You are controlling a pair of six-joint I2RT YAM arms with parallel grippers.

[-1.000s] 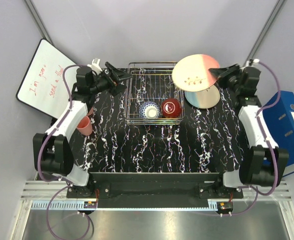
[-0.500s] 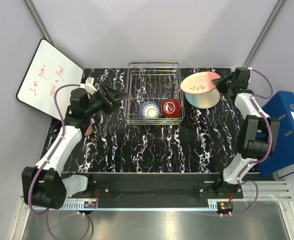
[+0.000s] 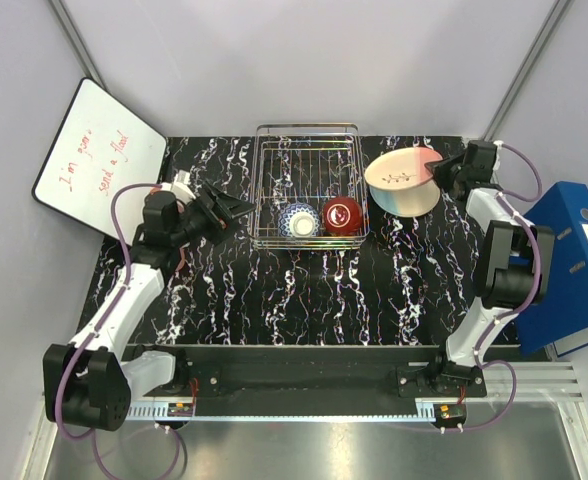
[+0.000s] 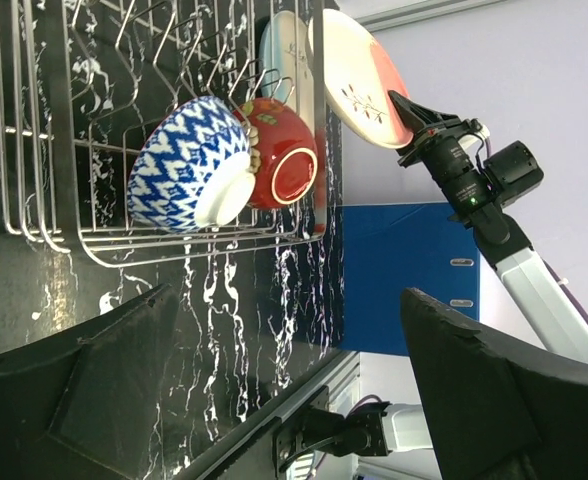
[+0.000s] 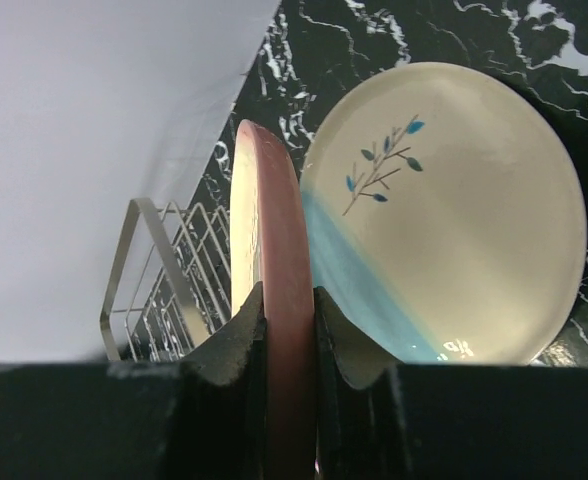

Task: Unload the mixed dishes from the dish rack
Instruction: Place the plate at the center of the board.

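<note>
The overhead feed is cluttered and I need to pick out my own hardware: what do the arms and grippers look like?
The left arm and right arm have white link shells with bulky black joint housings. Each carries a loose purple cable looping alongside. The left gripper and right gripper are matte black, each with two angular tapering fingers. No markings are legible.

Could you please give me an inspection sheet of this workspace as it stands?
Surface: black table with white marbling.
Job's things: dish rack holds blue-white bowl and red bowl; blue-edged plate lies right of it; pink-edged plate held over that; cups not made out.
Clutter: nothing seen.
Grippers: left gripper open, empty; right gripper shut on pink-edged plate's rim.
Cables: purple cable loops along each arm.
Surroundings: whiteboard left, blue binder right.
</note>
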